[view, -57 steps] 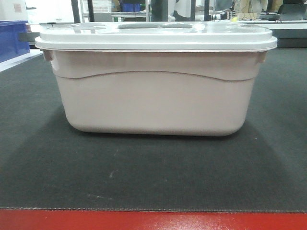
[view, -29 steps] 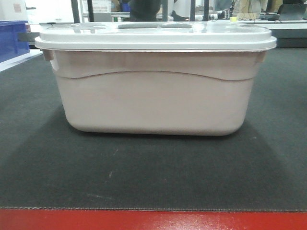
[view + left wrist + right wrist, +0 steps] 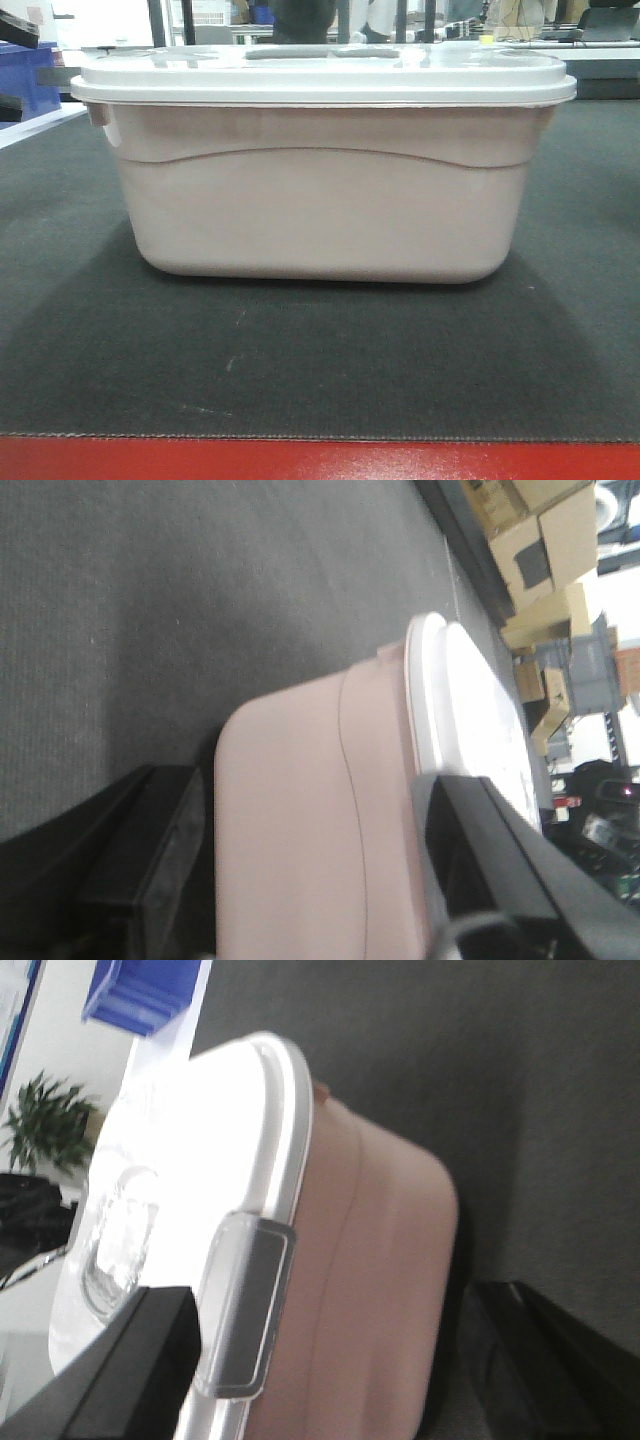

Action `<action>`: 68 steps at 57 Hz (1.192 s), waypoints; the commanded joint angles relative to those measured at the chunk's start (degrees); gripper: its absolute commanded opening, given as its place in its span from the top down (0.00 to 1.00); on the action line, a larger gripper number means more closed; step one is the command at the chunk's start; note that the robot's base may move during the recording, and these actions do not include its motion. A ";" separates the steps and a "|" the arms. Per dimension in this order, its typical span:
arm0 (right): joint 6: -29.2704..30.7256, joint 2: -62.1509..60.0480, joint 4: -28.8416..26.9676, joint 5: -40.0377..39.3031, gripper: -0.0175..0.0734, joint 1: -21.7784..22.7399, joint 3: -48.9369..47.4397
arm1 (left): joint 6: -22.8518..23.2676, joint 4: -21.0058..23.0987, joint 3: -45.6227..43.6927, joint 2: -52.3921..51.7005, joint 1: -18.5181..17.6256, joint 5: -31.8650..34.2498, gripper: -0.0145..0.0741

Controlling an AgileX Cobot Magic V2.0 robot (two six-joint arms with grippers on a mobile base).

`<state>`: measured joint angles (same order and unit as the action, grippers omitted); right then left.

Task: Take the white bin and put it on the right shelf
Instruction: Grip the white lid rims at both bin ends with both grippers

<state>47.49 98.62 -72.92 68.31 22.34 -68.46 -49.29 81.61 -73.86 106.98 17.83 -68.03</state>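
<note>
Nearest to the front camera is the red table edge point(image 3: 320, 462), then the dark grey mat point(image 3: 320, 360). On the mat the white bin point(image 3: 320, 210) stands upright with its white lid point(image 3: 320, 78) on. The left gripper point(image 3: 305, 800) is spread wide, still short of one end of the bin, and the right gripper point(image 3: 330, 1300) still short of the other end, beside the lid's grey latch point(image 3: 245, 1305). Far behind on the left is a blue bin point(image 3: 25, 85).
</note>
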 commanded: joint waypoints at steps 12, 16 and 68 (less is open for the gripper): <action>1.32 -0.41 -7.55 7.92 0.12 -5.56 -1.57 | 1.76 6.33 -1.90 -2.46 -4.21 -8.76 0.41; 1.32 -0.41 -7.55 7.92 0.12 -6.23 -1.57 | 2.48 7.28 -1.90 -2.46 -4.99 -8.76 0.41; 1.84 0.89 -11.73 7.87 0.12 -12.16 -1.57 | 4.16 11.03 -1.90 -1.68 -14.58 -8.76 0.41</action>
<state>48.43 102.12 -79.96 67.27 10.68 -68.46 -45.40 87.62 -74.08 108.05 4.19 -67.63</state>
